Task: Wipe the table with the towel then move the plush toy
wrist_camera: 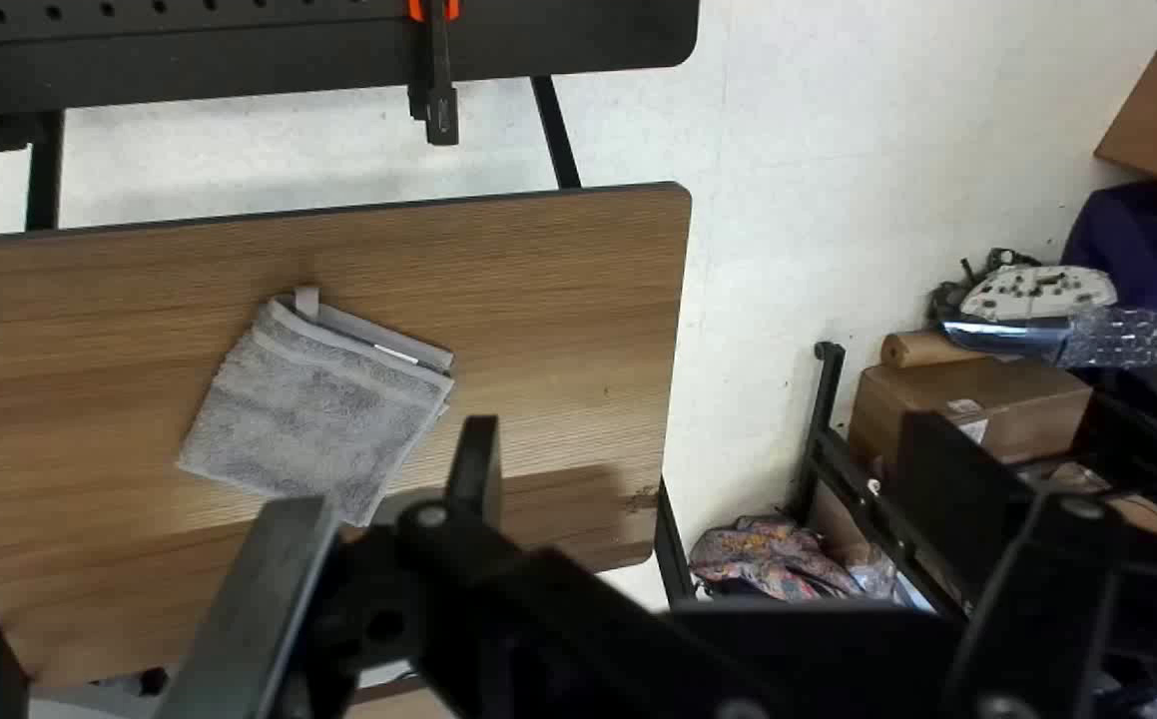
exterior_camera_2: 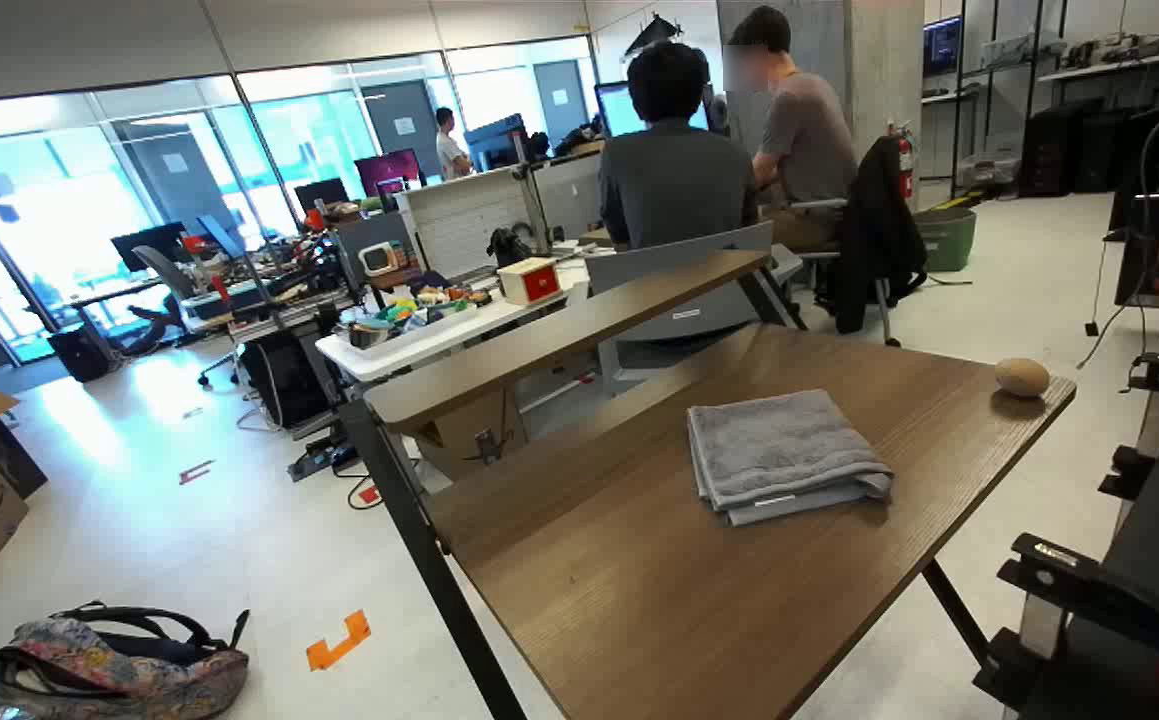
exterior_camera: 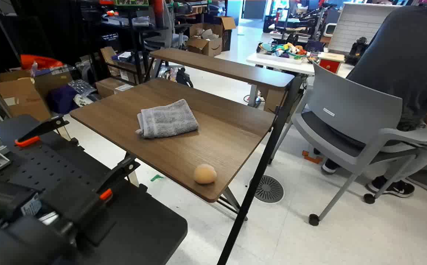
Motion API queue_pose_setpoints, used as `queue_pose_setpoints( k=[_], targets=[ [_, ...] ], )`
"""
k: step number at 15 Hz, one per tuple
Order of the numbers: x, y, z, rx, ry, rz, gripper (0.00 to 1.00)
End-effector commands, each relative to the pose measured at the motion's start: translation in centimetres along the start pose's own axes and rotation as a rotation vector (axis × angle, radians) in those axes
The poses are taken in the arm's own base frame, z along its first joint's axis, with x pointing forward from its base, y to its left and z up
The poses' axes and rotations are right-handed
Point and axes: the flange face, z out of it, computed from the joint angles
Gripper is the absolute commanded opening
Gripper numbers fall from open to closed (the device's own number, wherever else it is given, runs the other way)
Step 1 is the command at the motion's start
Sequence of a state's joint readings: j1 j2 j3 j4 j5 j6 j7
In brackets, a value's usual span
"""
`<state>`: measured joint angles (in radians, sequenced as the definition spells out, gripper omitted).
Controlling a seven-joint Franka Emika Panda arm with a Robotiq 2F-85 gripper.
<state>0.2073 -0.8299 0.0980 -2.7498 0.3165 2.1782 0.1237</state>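
Claw (wrist_camera: 700, 459) spread; folded towel (wrist_camera: 313, 409) apart, below on tbl (wrist_camera: 568, 290), dist. unclear.

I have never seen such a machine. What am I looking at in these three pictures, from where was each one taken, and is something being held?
The machine is a robot arm steered by a person. Two pictures come from cameras standing outside it, viewing the same table from different places. The wrist view looks down from a camera on the arm's wrist, so the dark gripper shows at the bottom. On this brown table lie a folded grey towel and, near a corner, a small tan plush toy. The gripper is open and holds nothing.
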Motion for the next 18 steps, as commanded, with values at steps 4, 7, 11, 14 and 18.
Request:
queue_pose_setpoints(
  k=[4,7,11,14,18],
  targets=[
    [0.1,-0.1,-0.2,0.001,0.003,-0.001,1.00],
    [0.1,-0.1,-0.2,0.001,0.004,-0.001,1.00],
    [1.3,0.3,-0.1,0.022,0.063,0.104,1.00],
    [4.2,4.0,2.9,-0.025,0.124,0.253,1.00],
    [6.3,11.4,8.9,-0.155,0.189,0.401,1.00]
  ],
)
